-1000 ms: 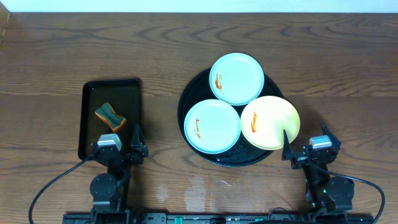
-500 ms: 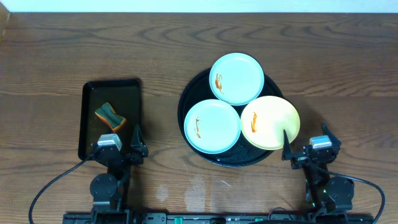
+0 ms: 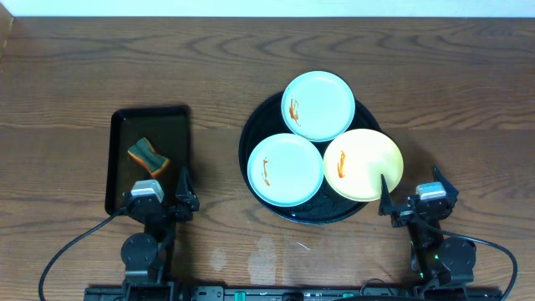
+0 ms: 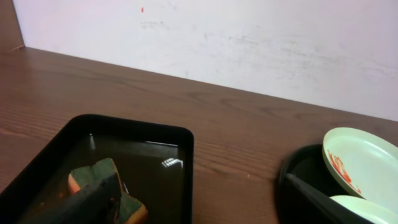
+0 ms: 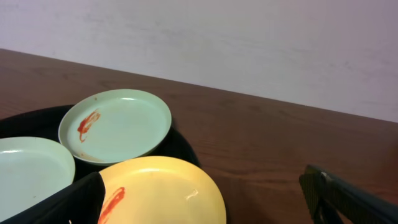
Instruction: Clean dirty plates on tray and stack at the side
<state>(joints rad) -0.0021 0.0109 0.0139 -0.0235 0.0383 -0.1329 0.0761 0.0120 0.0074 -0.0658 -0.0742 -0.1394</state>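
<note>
Small rectangular tray (image 3: 119, 125), left on desk (image 3: 75, 67): holds one sponge (image 3: 148, 155). Round tray (image 3: 313, 214): three smeared plates (image 3: 285, 170), edges touching. Left tool (image 3: 161, 181) and right tool (image 3: 409, 186): fingers apart, holding nothing.

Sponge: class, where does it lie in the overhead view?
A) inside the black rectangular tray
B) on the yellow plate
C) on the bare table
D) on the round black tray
A: the overhead view shows the sponge lying inside the rectangular tray, well apart from the round tray.
</note>
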